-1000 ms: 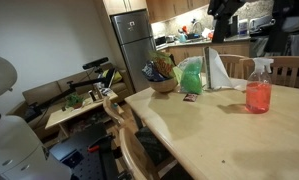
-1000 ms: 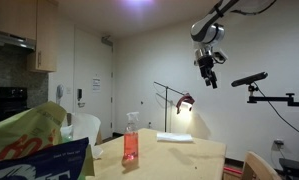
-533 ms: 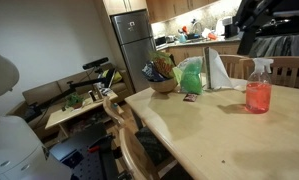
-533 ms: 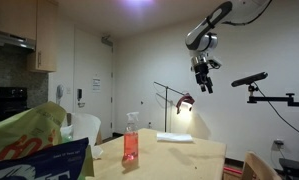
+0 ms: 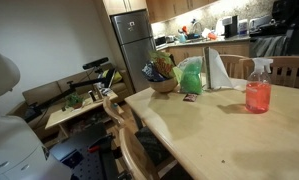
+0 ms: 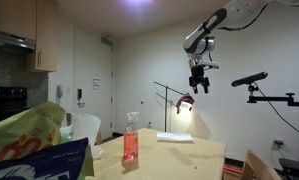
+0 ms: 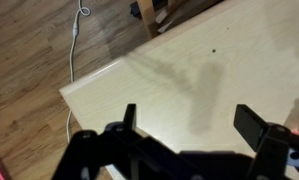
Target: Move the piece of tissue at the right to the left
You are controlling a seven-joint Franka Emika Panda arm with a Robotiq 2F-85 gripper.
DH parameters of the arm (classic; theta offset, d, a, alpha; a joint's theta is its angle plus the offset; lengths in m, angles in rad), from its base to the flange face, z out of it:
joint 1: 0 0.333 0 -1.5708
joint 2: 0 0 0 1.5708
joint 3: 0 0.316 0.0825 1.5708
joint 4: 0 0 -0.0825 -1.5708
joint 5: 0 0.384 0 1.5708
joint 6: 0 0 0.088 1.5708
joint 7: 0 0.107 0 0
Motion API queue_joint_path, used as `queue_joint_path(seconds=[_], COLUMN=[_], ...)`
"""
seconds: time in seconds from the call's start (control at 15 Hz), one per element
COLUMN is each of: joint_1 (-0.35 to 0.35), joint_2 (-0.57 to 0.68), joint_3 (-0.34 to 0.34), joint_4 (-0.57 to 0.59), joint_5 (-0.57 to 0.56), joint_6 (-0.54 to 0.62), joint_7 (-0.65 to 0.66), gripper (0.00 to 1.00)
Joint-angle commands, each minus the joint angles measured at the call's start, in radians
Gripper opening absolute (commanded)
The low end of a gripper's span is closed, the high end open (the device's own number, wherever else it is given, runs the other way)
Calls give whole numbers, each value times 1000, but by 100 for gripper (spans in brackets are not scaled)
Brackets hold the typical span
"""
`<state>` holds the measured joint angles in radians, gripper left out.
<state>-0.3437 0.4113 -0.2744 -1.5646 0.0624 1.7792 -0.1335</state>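
Note:
A flat white piece of tissue [image 6: 174, 137] lies on the light wooden table [image 6: 189, 160] beyond a spray bottle of red liquid [image 6: 130, 140]. My gripper [image 6: 199, 82] hangs high in the air above the table, well clear of the tissue. In the wrist view the gripper [image 7: 193, 122] is open and empty, its two dark fingers [image 7: 257, 125] spread over a bare table corner [image 7: 119, 85]. In an exterior view a white sheet [image 5: 221, 70] stands beside the spray bottle [image 5: 257, 85]; only part of the dark arm [image 5: 291, 12] shows at the top right edge.
A green bag [image 5: 192, 75] and a bowl [image 5: 164, 85] stand at the table's far end. A wooden chair [image 5: 124, 125] is at the table's side. A lamp [image 6: 184, 103] and a camera boom [image 6: 251, 80] stand behind. A cable [image 7: 77, 40] lies on the wood floor.
The arm has swung across above the table: it slid towards the frame's right edge in an exterior view, and moved left and lower in the other. The gripper stays open.

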Motion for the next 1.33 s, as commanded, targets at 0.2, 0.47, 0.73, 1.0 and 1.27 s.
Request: queue_joint_path(seconds=[0.2, 0.47, 0.73, 1.0, 1.27], joint_1=[18, -6, -7, -5, -12], joint_2=[-18, 4, -1, 37, 95], joint_3=[-20, -1, -2, -10, -9], joint_4=[11, 21, -2, 19, 53], joint_5=[-40, -19, -8, -22, -17], joint_6=[127, 106, 160, 207, 254], joint_7=[285, 217, 233, 258, 278], gripper=[100, 100, 100, 100, 100])
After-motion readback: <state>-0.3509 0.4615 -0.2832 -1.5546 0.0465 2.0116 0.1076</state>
